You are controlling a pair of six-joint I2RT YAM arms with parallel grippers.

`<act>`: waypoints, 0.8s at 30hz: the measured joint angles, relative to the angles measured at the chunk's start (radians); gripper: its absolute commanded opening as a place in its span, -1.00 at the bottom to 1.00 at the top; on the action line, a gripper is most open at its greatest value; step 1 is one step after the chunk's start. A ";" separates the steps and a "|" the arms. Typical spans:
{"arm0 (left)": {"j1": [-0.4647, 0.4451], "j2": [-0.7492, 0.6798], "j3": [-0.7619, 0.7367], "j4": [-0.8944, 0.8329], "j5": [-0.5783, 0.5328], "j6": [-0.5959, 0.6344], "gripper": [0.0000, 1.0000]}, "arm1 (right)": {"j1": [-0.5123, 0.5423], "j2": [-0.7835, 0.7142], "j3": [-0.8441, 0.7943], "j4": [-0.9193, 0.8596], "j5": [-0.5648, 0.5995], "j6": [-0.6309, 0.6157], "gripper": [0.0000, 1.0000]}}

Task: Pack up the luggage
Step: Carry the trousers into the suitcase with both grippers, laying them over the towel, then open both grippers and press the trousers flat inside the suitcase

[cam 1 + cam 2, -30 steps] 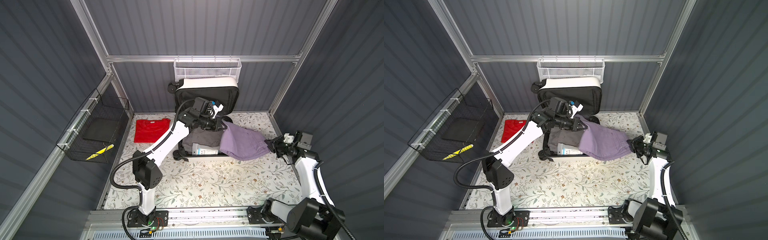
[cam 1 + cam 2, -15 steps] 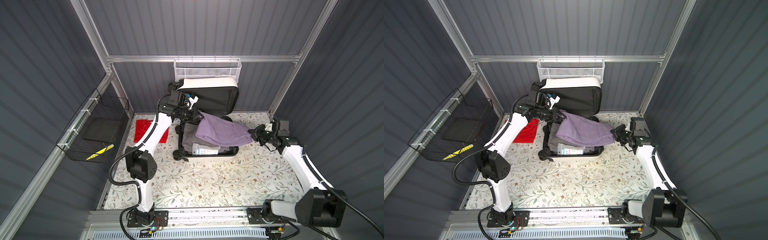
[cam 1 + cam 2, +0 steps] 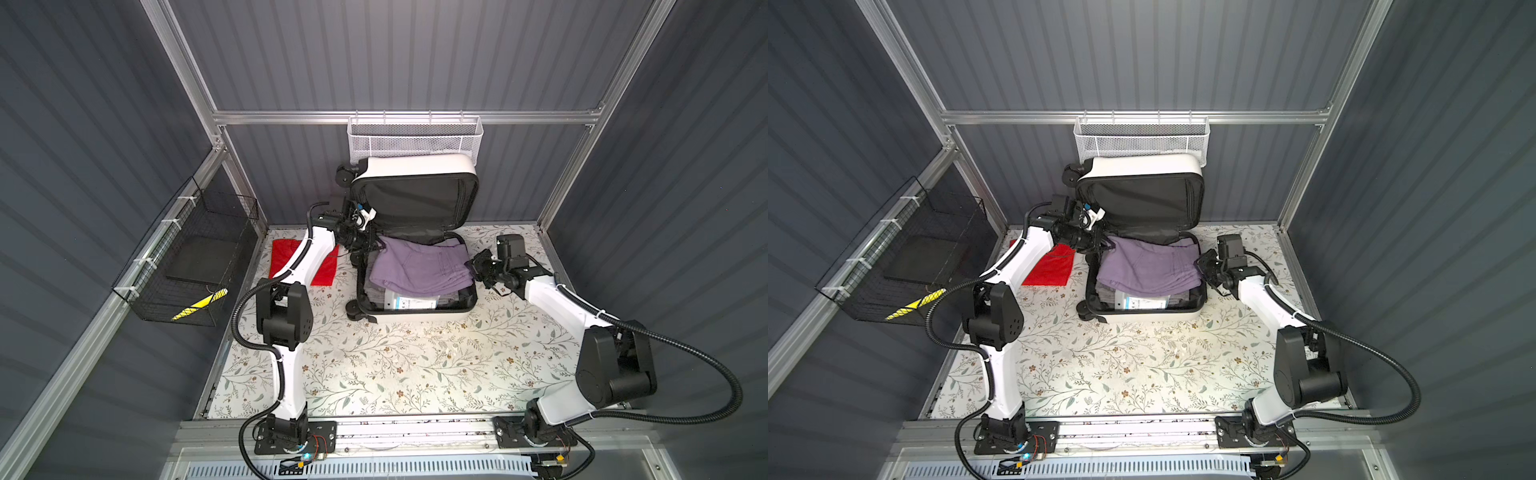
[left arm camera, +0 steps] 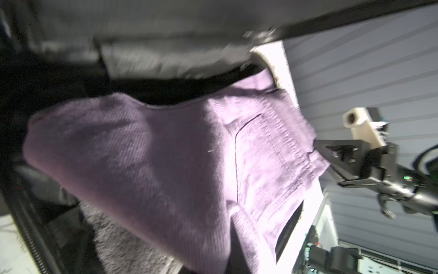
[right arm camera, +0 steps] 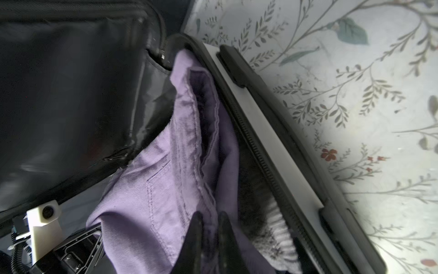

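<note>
Overhang is your main worry. In both top views the luggage point(image 3: 419, 316) lies open at the middle of the counter's point(image 3: 395, 365) far edge, with its lid propped upright against the back wall. The purple trousers point(image 3: 419, 270) are slung across the lower half. The left gripper point(image 3: 377, 245) is pinched shut on their corner at the shell's far left. The right gripper point(image 3: 476, 266) is clamped on the waistband at the rim nearer the counter's right edge. If you release there, I judge the waistband will drape over the zip track and foul the lid at closing. If you pull unevenly, the wheeled case may roll. A red garment point(image 3: 324, 274) lies unpacked toward the counter's left edge. The left wrist view is blurred and does not show that arm's own jaws. It shows the trousers point(image 4: 166, 154) bulging above a grey knit point(image 4: 123, 242) already inside, so the pile may sit too high unless you press it flat. The right wrist view shows the right gripper point(image 5: 209, 225) closed with purple cloth between its fingers, just beside the luggage's point(image 5: 272, 140) toothed zip. That makes a snag likely if you drag sideways. The luggage itself is a small white hard shell with black lining, black wheels and a black side handle. A white packet point(image 3: 409, 302) shows near its front wall.
</note>
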 measured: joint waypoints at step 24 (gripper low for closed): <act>0.039 -0.020 -0.148 0.042 -0.131 0.027 -0.33 | 0.064 0.034 -0.078 0.072 0.060 0.010 -1.00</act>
